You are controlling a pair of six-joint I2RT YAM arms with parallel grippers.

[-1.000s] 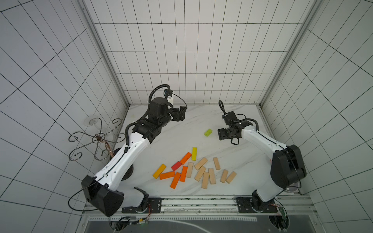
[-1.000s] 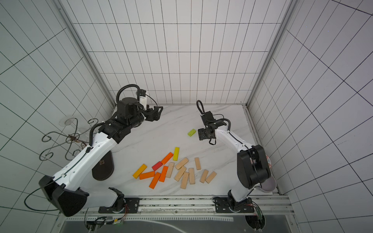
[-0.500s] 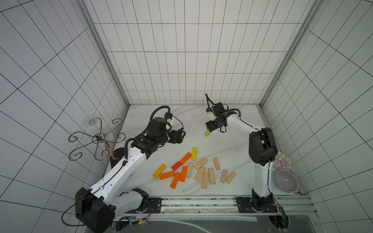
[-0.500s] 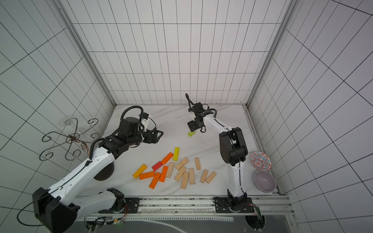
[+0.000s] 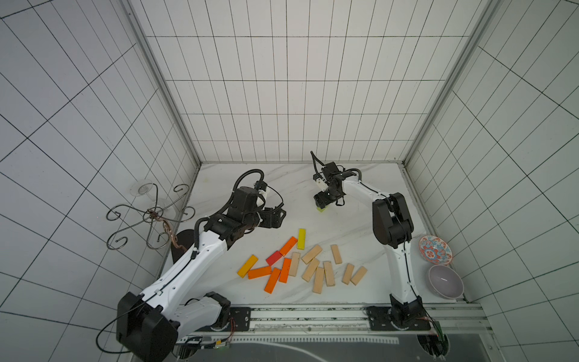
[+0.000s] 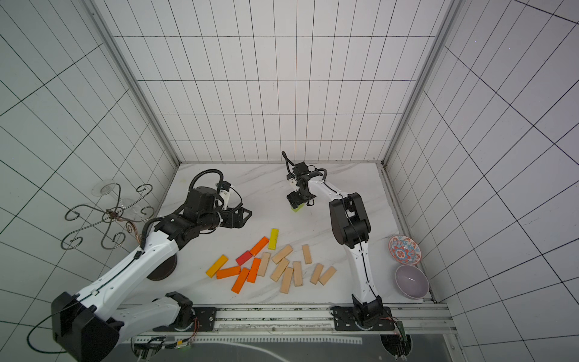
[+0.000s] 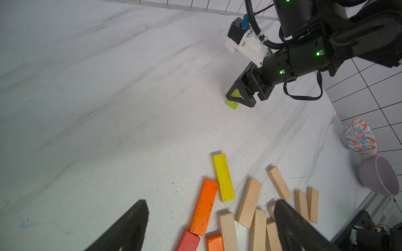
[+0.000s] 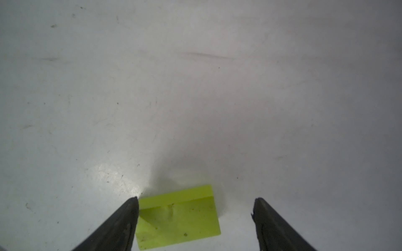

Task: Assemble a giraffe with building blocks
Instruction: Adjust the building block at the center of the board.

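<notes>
- The right gripper [image 5: 322, 202] points down over the lime block [image 5: 320, 209], jaws spread, gripping nothing.
- The lime block lies flat on the table [image 5: 238, 188] between its fingers [image 8: 121, 221]; 1 seems to touch its edge.
- It sits at 1 o'clock from the block pile [image 5: 300, 266].
- The left gripper [image 5: 275, 217], open and empty, hovers at 11 o'clock.

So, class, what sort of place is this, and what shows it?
Probably a robotics lab test cell: gridded white wall panels box in a marble-patterned tabletop, the left arm and right arm stand on a metal rail, and loose building blocks lie scattered.
</notes>
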